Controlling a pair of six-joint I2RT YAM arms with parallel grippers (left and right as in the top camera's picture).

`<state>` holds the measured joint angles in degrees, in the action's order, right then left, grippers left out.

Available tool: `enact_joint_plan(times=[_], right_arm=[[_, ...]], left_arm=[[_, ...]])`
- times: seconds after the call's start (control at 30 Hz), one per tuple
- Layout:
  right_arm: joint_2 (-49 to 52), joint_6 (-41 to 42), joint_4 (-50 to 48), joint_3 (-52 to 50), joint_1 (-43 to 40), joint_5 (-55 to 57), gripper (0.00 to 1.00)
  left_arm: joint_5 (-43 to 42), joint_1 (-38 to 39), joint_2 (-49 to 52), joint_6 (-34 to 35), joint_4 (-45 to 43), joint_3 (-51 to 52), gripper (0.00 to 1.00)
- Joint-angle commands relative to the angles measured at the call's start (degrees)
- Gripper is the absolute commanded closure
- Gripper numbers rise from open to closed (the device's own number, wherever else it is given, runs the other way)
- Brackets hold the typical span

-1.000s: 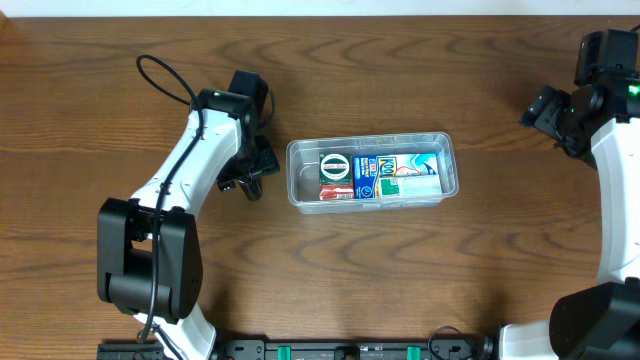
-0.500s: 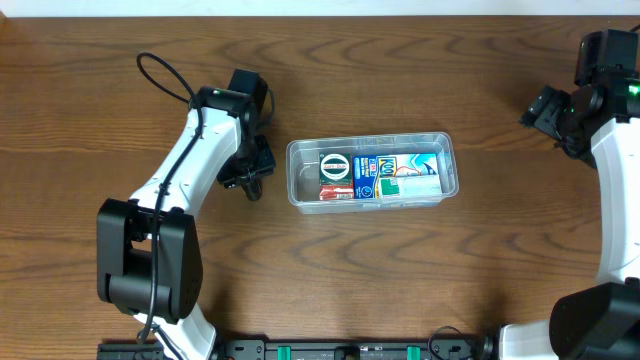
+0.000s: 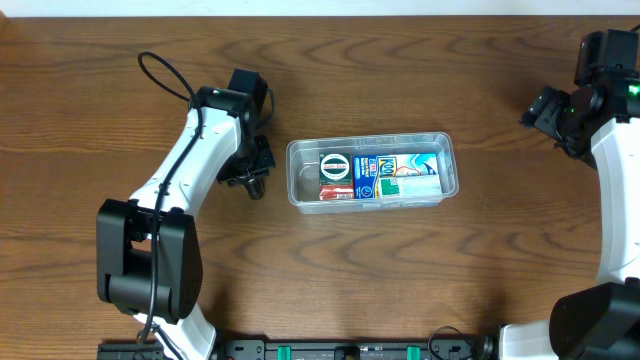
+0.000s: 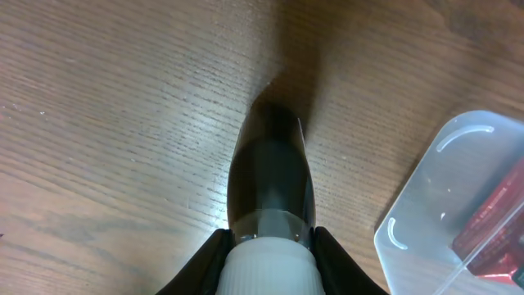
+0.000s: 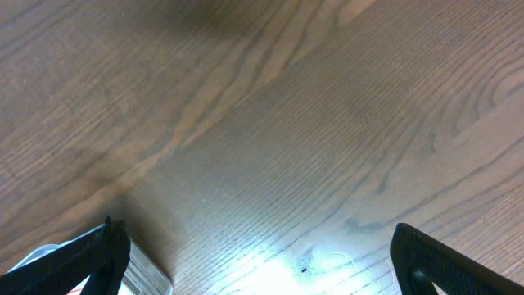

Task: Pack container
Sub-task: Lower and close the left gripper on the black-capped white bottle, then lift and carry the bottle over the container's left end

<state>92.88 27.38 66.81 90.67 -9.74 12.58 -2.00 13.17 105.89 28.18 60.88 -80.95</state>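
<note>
The left arm (image 3: 190, 165) reaches across the brown wooden worktop (image 3: 400, 280). Its claw (image 4: 274, 123) points down at the wood just left of the container (image 3: 296, 178), close to it but not touching. The two fingers are nearly closed, with a small dark bottle between them. The clear plastic container sits near the middle of the worktop, long side running left to right. Inside it small packets lie flat side by side: a dark-green-and-white one (image 3: 333, 166), a red one (image 3: 336, 191), a blue one (image 3: 365, 178) and a green-and-white one (image 3: 415, 184). Well off to the right, the right claw (image 5: 258, 233) hangs over bare wood, its fingers spread wide apart and empty.
</note>
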Motion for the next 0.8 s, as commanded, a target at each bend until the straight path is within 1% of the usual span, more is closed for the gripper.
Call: enact_joint_plan(times=[0.0,0.3,0.53,0.77], right_arm=[[0.1,-0.2,0.1,0.1,0.0,0.5,0.01],[0.1,-0.2,0.1,0.1,0.0,0.5,0.01],[0.1,-0.2,0.1,0.1,0.0,0.5,0.01],[0.1,-0.2,0.1,0.1,0.0,0.5,0.01]], left_arm=[[0.0,-0.3,-1.6,-1.7,0.7,-2.8,0.73],[0.0,-0.2,-6.3,-3.1,4.7,-8.2,0.73],[-0.6,1.8,-14.8,-4.7,6.4,-9.1,0.73],[-7.0,7.1,-22.6,-9.5,6.1,-9.1,0.74]])
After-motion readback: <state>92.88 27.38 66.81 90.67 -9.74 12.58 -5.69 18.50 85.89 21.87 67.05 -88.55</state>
